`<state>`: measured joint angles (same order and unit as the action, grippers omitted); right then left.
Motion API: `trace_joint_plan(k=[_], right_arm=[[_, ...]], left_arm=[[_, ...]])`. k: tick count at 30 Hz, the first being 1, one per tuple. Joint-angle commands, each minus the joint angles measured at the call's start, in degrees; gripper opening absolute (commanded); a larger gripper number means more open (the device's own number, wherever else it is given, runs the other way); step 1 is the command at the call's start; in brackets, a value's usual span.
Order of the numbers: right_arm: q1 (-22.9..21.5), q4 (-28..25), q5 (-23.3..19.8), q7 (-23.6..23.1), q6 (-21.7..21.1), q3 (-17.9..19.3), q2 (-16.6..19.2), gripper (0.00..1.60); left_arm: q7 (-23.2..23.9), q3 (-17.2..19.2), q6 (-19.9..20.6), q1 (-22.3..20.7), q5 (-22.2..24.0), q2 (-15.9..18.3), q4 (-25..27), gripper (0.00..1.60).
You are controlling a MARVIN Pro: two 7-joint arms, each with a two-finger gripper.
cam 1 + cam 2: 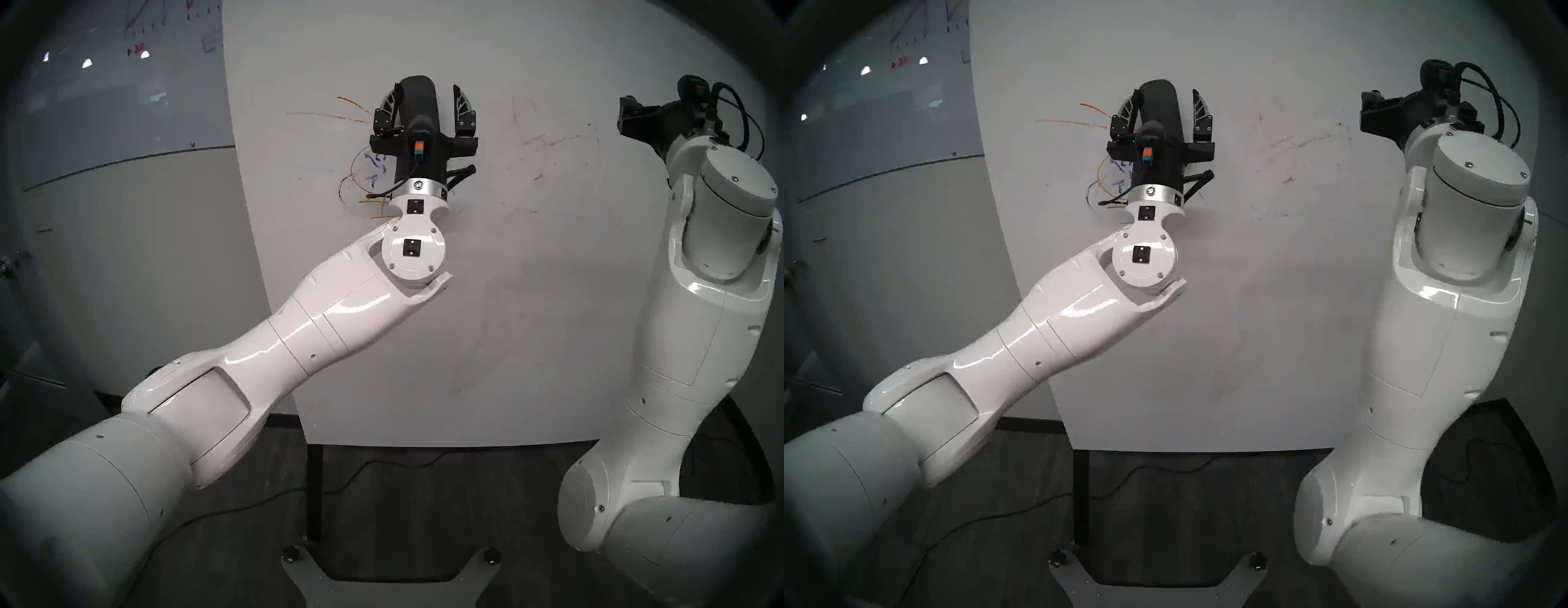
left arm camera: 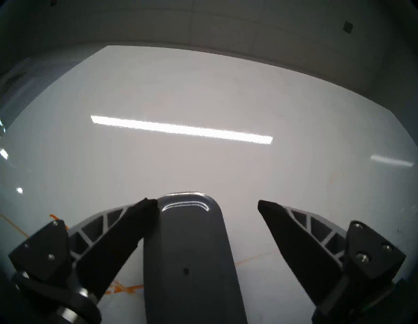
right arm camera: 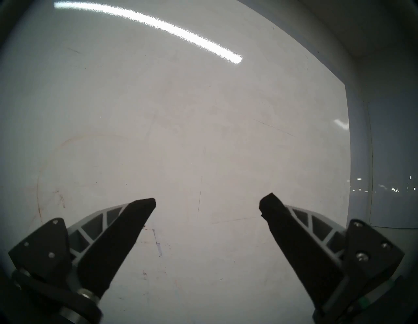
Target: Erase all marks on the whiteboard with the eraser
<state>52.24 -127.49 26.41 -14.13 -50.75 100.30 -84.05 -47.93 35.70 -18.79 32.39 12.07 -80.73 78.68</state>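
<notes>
The whiteboard [image 1: 488,318] stands upright in front of me. The dark grey eraser [image 1: 418,99] lies flat against it, long axis vertical. My left gripper [image 1: 426,89] is open around the eraser [image 2: 187,248]: one finger [image 2: 126,226] touches its side, the other stands apart. Left of it are orange marks [image 1: 326,114], a small blue figure [image 1: 375,167] and a black scribble [image 1: 343,191]; part is hidden behind the wrist. Faint reddish smudges [image 1: 551,142] lie to the right. My right gripper [image 3: 207,201] is open and empty, close to the board's upper right [image 1: 640,116].
A grey glass board [image 1: 106,93] with red and blue graph lines hangs on the wall at the left. Below the whiteboard a black stand post [image 1: 314,488], floor cables [image 1: 382,463] and a metal base plate [image 1: 305,586] show.
</notes>
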Motion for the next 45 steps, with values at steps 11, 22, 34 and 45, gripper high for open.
trace_joint_plan(k=[11,22,34,45], right_arm=[[-0.5,-0.6,0.1,0.1,-0.2,-0.2,0.2,1.60],[-0.5,-0.7,0.1,0.1,-0.2,-0.2,0.2,1.60],[-0.5,-0.6,0.0,0.2,-0.2,-0.2,0.3,1.60],[-0.5,-0.6,0.0,0.2,-0.2,-0.2,0.3,1.60]], left_arm=[[-2.2,-0.6,-4.6,0.1,0.5,-3.0,-5.5,1.60],[-2.8,-0.3,-4.6,1.3,2.0,-1.9,-4.0,1.60],[-6.2,0.0,-1.1,2.3,1.0,-1.0,-1.6,1.60],[-6.3,0.0,-0.9,2.3,1.0,-0.9,-1.5,1.60]])
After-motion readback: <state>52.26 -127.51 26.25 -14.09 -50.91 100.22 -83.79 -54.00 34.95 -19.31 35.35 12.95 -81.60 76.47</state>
